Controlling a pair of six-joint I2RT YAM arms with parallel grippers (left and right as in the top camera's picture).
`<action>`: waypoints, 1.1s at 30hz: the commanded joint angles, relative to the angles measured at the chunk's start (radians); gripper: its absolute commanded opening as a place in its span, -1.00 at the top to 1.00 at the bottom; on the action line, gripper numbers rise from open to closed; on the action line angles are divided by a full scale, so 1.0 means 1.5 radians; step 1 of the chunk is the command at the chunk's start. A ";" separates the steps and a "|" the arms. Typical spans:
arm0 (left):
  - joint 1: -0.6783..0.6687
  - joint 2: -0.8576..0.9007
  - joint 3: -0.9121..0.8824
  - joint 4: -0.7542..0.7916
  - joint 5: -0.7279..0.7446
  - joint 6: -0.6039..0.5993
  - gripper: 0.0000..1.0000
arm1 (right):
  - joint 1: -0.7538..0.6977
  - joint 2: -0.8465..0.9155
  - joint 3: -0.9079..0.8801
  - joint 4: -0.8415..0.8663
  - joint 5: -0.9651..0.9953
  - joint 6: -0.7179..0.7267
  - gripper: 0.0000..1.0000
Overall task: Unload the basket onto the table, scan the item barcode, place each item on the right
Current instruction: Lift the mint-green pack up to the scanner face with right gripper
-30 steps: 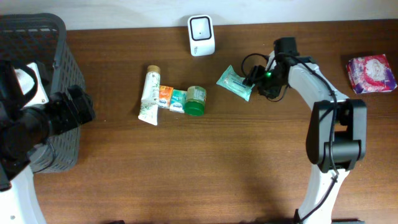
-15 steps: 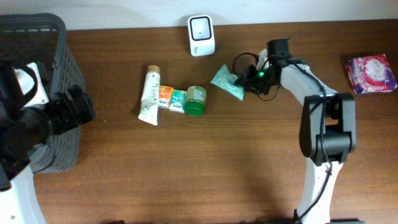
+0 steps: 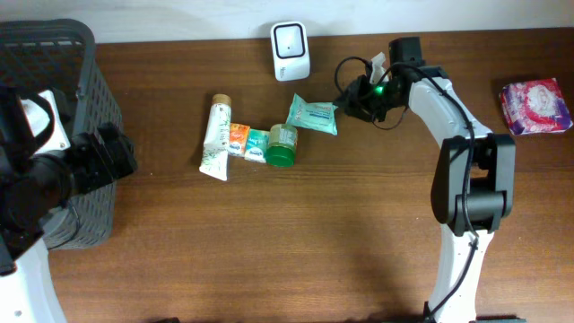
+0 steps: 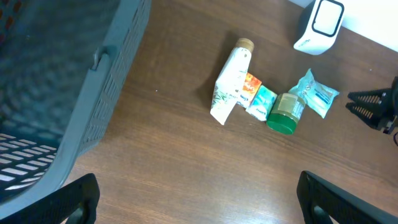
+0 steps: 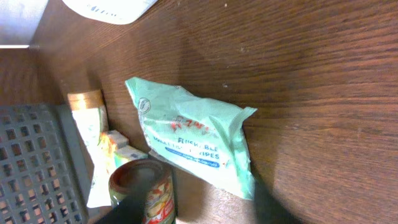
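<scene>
Wood-grain worktop (image 3: 359, 233), faintly sheened; wipes packet (image 3: 313, 116) in glossy, crinkled plastic film; basket (image 3: 85, 54) of matt grey plastic mesh.
</scene>
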 commanded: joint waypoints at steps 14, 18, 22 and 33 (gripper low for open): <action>0.003 -0.001 -0.002 -0.001 0.000 -0.006 -0.98 | 0.123 0.084 0.001 0.037 0.251 -0.010 0.92; 0.003 -0.001 -0.002 -0.001 0.000 -0.006 -0.98 | 0.110 0.049 0.032 0.031 0.194 -0.048 0.92; 0.003 -0.001 -0.002 -0.001 0.000 -0.006 -0.98 | 0.075 0.002 0.085 0.032 0.110 -0.046 0.92; 0.003 -0.001 -0.002 -0.001 0.000 -0.006 -0.98 | 0.065 -0.001 0.120 0.331 0.054 0.224 0.92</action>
